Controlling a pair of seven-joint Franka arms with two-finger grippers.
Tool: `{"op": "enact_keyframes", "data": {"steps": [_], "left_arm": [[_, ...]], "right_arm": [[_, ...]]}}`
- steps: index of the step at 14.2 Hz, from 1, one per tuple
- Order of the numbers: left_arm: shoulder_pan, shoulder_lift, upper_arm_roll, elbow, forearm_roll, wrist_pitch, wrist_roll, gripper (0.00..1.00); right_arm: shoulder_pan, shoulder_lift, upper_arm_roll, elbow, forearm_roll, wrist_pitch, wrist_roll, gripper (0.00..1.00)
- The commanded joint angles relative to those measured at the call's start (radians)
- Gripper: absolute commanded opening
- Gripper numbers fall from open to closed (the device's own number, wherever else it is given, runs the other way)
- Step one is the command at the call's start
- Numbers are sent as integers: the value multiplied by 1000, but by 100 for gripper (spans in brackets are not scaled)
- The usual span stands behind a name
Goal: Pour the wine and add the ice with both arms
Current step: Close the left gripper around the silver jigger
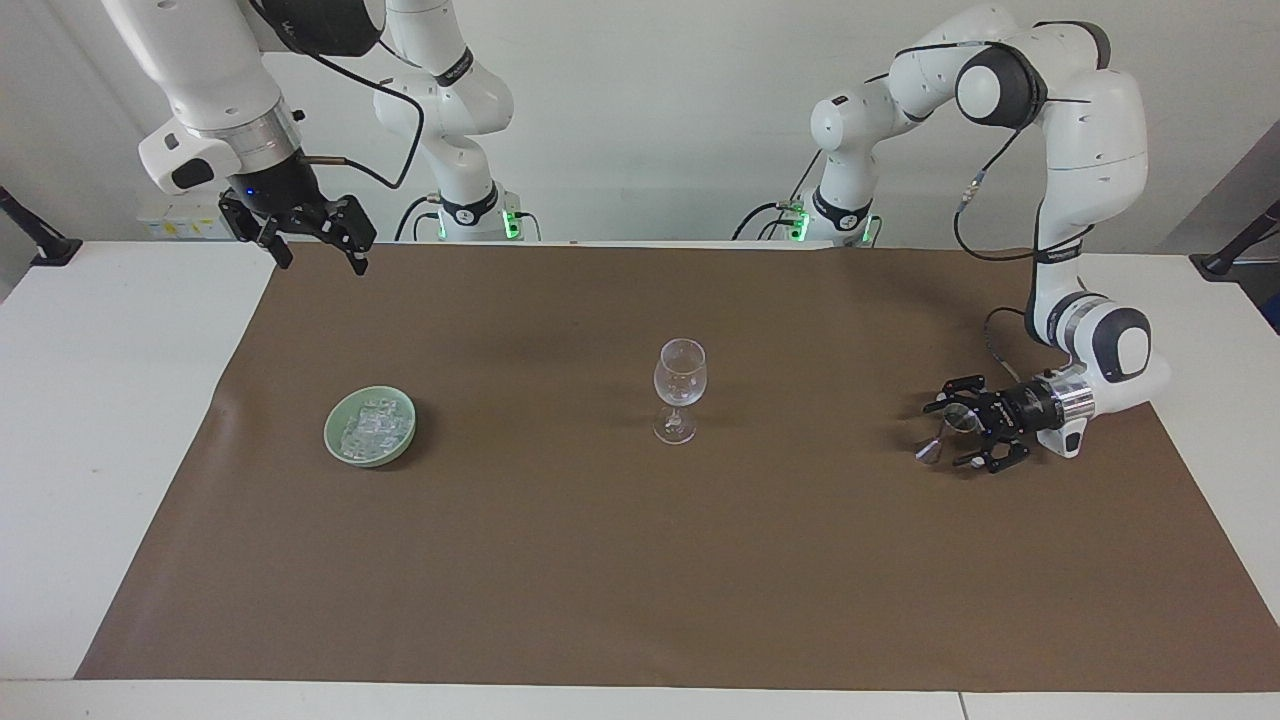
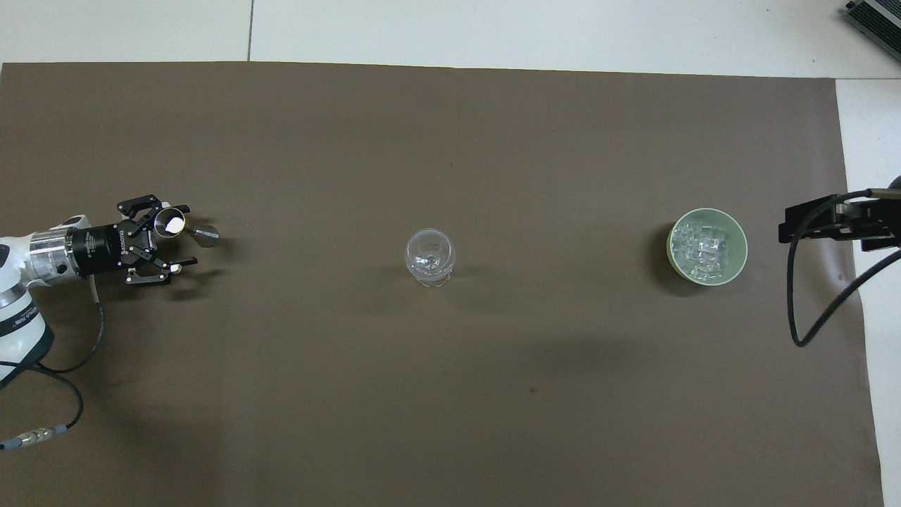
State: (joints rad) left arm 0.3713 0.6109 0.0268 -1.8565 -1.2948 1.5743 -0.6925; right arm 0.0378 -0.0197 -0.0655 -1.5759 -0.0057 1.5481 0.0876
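Note:
A clear wine glass (image 1: pixel 680 388) (image 2: pixel 430 257) stands empty at the mat's middle. Ice (image 1: pixel 371 424) (image 2: pixel 706 245), small clear cubes, fills a green bowl (image 1: pixel 336 447) (image 2: pixel 740 262) toward the right arm's end. A small silver stemmed cup (image 1: pixel 930 451) (image 2: pixel 169 224) stands toward the left arm's end. My left gripper (image 1: pixel 948 436) (image 2: pixel 188 235) lies low and level with its open fingers on either side of the cup. My right gripper (image 1: pixel 322 258) hangs open, high over the mat's edge near its base. No wine shows.
A brown mat (image 1: pixel 640 560) (image 2: pixel 450 394) covers most of the white table (image 1: pixel 100 400). Black clamp stands (image 1: pixel 30 235) sit at both table ends.

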Motion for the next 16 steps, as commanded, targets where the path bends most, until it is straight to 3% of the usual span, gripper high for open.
{"op": "enact_keyframes", "data": {"steps": [1, 2, 4, 5, 12, 16], "left_arm": [[-8, -19, 10, -35, -32, -13, 62, 92], [-3, -19, 10, -35, -35, -20, 59, 51], [-6, -20, 15, -44, -37, -36, 56, 12], [-8, -20, 15, -49, -37, -28, 54, 4], [-6, -23, 18, -49, -35, -25, 48, 0], [-28, -66, 19, -50, -34, -25, 27, 0]], "right_arm": [[-4, -25, 0, -27, 24, -2, -25, 100], [-4, -25, 0, -27, 24, -2, -23, 100], [-4, -25, 0, -27, 24, -2, -23, 100], [-4, -25, 0, -27, 24, -2, -25, 100], [-4, -25, 0, -27, 24, -2, -23, 100], [-6, -25, 0, -27, 24, -2, -25, 100]]}}
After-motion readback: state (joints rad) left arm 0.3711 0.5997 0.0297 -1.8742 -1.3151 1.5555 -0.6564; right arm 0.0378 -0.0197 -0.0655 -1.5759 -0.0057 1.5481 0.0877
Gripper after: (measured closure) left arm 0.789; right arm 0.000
